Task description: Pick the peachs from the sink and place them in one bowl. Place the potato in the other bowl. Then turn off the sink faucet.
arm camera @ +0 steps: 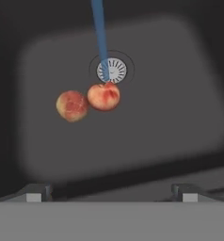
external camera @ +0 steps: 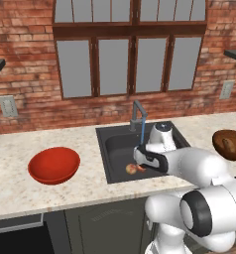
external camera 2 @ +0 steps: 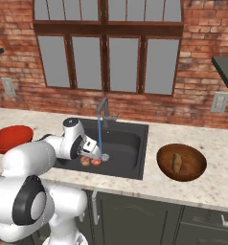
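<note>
Two small round reddish-yellow peaches lay touching on the dark grey sink floor beside the drain, under running water. The gripper hung above, fingers wide apart, holding nothing. Probably wet and slippery, soft-skinned; better pinched across the middle.

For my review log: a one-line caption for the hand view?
Two peaches beside the sink drain, water stream running.

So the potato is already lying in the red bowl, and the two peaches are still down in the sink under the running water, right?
Not quite. The potato lies in the dark brown wooden bowl, as the right base view shows; the red bowl holds nothing in the left base view. The rest stands: both peaches sit in the sink by the drain, with water still running.
</note>
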Available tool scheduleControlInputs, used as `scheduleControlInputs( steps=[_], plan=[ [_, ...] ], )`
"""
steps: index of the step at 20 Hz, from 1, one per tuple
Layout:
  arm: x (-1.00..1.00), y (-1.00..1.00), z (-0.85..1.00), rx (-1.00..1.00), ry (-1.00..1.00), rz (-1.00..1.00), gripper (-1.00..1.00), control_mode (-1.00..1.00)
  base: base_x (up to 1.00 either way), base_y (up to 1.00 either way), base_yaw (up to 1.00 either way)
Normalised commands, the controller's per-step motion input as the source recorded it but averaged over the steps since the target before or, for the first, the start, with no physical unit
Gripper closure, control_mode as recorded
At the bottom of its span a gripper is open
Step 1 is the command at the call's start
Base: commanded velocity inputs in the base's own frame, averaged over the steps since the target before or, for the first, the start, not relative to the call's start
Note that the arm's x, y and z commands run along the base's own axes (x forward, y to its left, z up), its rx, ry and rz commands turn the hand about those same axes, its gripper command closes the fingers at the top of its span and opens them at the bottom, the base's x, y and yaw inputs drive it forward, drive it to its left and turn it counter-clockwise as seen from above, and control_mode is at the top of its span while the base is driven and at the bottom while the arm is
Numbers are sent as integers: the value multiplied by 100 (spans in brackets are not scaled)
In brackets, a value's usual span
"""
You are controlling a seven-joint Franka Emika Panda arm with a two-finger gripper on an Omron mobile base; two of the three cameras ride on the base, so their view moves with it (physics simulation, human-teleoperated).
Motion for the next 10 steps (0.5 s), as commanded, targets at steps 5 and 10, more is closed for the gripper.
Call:
scheduleControlInputs(
  steps=[5, 10],
  plan=[
    [11, 0, -2, 10, -3, -12, -100, -100, 0, 0, 0],
    [21, -1, -13, 13, 0, -2, -100, -100, 0, 0, 0]
  ],
)
